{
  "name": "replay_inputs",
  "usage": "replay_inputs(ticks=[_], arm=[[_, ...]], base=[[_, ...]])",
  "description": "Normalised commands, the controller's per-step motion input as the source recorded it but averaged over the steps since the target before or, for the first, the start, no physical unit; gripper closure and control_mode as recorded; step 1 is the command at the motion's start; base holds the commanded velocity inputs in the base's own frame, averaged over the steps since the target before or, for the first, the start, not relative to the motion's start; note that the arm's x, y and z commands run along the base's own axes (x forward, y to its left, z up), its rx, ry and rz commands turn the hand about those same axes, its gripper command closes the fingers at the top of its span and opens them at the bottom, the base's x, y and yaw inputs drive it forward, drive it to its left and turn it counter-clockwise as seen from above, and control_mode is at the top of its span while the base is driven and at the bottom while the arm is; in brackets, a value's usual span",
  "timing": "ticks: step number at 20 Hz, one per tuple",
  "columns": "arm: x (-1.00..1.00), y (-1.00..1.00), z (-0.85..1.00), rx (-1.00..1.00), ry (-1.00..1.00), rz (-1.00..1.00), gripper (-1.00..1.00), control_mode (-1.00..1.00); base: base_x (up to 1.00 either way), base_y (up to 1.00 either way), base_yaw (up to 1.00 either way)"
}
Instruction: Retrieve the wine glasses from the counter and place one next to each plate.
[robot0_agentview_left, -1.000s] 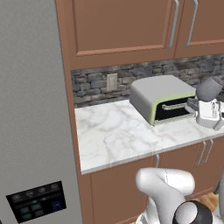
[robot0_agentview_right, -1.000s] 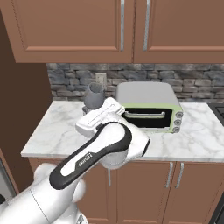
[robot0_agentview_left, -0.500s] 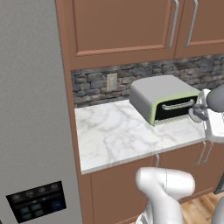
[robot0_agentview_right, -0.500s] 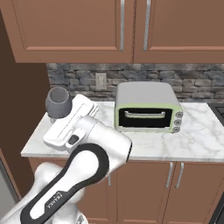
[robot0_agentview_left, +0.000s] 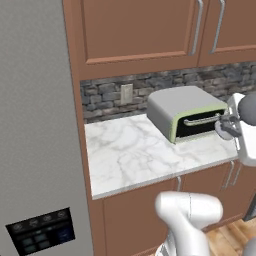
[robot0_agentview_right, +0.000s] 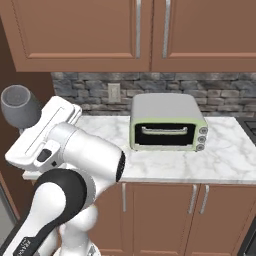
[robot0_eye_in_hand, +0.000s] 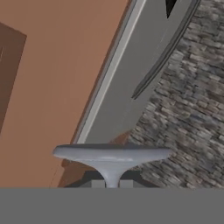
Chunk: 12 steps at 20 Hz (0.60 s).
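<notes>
Glass (robot0_agentview_right: 20, 105) is held up in the air off the left end of the counter (robot0_agentview_right: 225, 160), bowl grey-blue and rounded, sitting at the tip of the white arm (robot0_agentview_right: 75, 150). Hand cam: glass foot (robot0_eye_in_hand: 111, 154) flat and wide just past the gripper (robot0_eye_in_hand: 112, 184), stem pinched between the tips, so gripper clenched on the glass. Behind it: brown cabinet, grey fridge side, stone backsplash (robot0_eye_in_hand: 192, 109). Toaster oven (robot0_agentview_right: 166, 123) sits mid-counter, right of the glass, well apart. Outlet (robot0_agentview_right: 114, 91) on the backsplash, left of the oven. Left base cam: glass (robot0_agentview_left: 225, 127) near the oven's right front, arm (robot0_agentview_left: 190, 215) low.
</notes>
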Motion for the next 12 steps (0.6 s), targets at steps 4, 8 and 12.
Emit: replay_inputs(ticks=[4, 8, 12], arm=[[0.0, 0.0, 0.0, 0.0, 0.0, 0.0, 1.0, 1.0], [0.0, 0.0, 0.0, 0.0, 0.0, 0.0, 1.0, 1.0], [0.0, 0.0, 0.0, 0.0, 0.0, 0.0, 1.0, 1.0]], base=[[-0.01, -0.59, -0.48], [-0.08, -0.82, -0.67], [0.0, -0.42, -0.86]])
